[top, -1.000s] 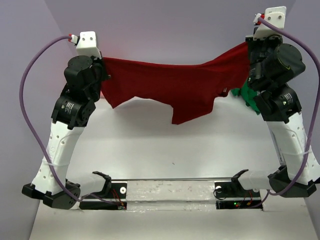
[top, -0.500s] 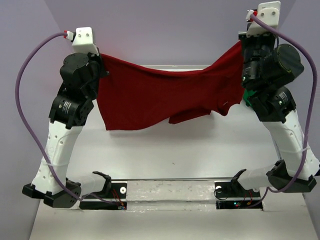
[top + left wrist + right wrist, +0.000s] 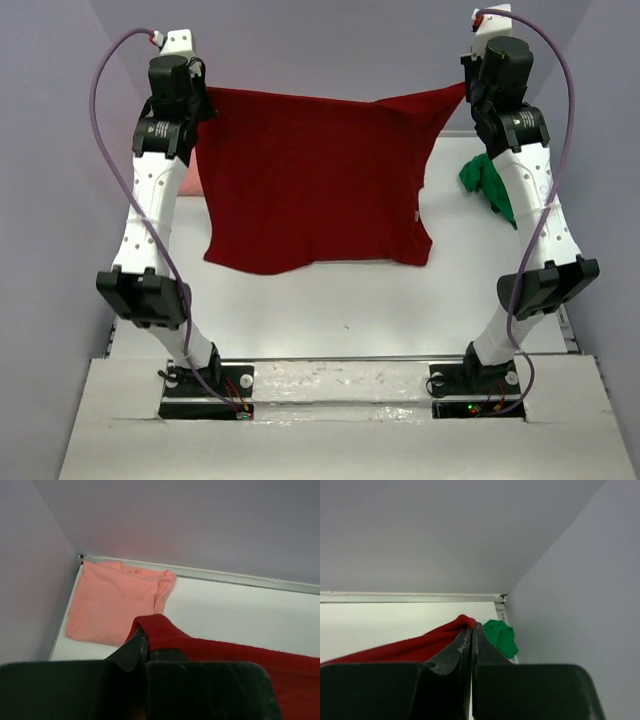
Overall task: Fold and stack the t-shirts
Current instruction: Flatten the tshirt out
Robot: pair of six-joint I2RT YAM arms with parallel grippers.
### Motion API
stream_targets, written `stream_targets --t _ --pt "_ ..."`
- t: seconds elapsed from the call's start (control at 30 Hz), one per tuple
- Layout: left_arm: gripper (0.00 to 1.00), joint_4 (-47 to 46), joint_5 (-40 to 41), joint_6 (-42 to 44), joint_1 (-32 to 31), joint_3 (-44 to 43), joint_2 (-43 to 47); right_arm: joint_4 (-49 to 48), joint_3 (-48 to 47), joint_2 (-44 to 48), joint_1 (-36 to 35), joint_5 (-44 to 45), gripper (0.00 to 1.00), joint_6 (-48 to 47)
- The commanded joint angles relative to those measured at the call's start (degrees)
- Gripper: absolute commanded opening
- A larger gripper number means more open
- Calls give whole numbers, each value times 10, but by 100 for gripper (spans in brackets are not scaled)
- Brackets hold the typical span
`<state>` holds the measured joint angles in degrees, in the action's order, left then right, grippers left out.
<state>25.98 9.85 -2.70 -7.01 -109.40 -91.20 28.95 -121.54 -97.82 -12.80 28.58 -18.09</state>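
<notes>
The red shirt hangs spread like a curtain above the far half of the table, held by its two upper corners. The left gripper is pressed together on the left corner, and the right gripper pinches the right corner just as tightly. Both arms reach high and wide apart, which pulls the top edge nearly straight and lets the cloth's own weight draw out the creases. Whether the lower hem touches the table cannot be told. This looks like the flattening step before folding: held this way, the shirt can be laid onto the table as one smooth sheet. The pink shirt lies flat and folded in the table's far left corner, probably as the base of the stack. The green shirt sits crumpled at the table's far right edge, not yet folded.
</notes>
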Motion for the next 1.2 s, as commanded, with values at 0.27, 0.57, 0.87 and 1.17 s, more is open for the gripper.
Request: stream_targets --t 0.27,0.57,0.87,1.17 --pt "0 -9 -48 -6 51 -151 -137 53 -196 -118 22 -96 0 70" --pt "0 -50 -75 -7 35 -55 42 3 -115 35 -41 -31 0 13" --pt "0 -11 47 14 -119 -12 260 -171 -32 167 -342 274 0 -244" --pt "0 28 77 23 -128 -6 329 -424 -22 163 -472 373 0 -519"
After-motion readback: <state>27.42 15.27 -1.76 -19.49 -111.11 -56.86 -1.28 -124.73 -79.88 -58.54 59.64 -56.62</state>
